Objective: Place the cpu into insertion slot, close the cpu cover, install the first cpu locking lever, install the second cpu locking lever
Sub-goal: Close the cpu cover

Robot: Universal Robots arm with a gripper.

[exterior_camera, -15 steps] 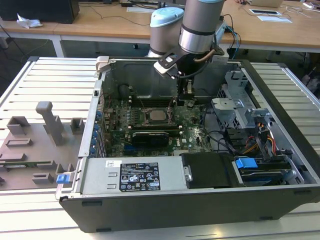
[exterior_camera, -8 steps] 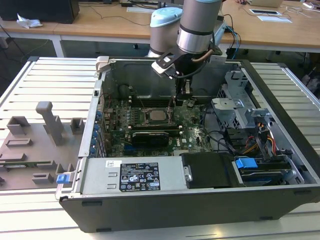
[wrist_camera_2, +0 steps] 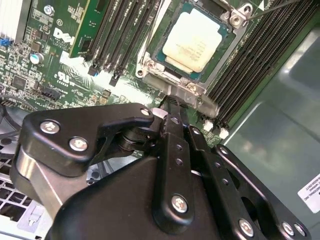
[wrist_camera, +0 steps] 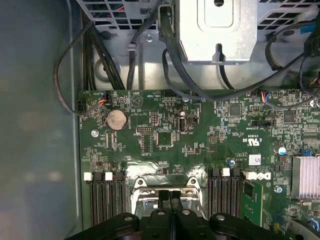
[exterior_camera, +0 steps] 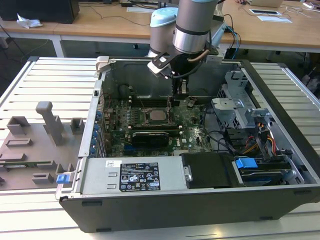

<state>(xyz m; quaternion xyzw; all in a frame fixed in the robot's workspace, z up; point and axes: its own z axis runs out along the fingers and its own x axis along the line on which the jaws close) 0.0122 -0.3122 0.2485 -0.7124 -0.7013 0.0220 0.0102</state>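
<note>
You have one cpu (wrist_camera_2: 196,41) in one insertion slot (wrist_camera_2: 149,65). Two banks of memory slots (wrist_camera_2: 120,35) flank it, one on each side; you can't count the slots in each bank with certainty. One coin cell (wrist_camera: 116,119) sits near the motherboard's (wrist_camera: 210,125) edge. One gripper (wrist_camera: 170,194) is over the board. The case (exterior_camera: 150,75) carries two blue tabs (exterior_camera: 61,178), one at its near corner on the exterior view's left and one by the drive bay.
</note>
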